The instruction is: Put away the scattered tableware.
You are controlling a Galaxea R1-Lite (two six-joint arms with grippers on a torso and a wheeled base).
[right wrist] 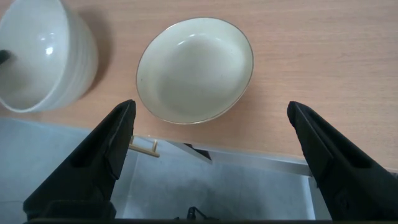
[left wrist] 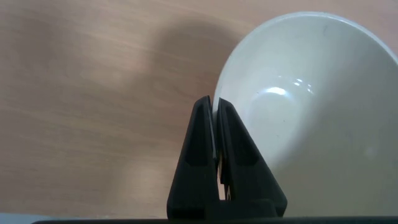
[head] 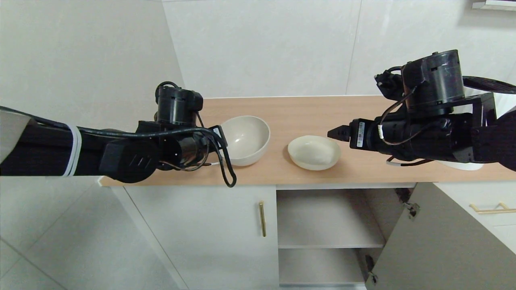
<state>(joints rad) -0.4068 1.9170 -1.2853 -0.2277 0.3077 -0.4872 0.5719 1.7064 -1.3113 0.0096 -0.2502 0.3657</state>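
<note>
Deep bowl [head: 246,139], wooden counter [head: 306,108] (tiled wall [head: 262,44])

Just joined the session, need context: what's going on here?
The robot is tidying tableware off a wooden counter. Its left gripper is shut on the rim of the deep white bowl. The right gripper is open near the shallow dish, not holding it. The cupboard below stands open.
</note>
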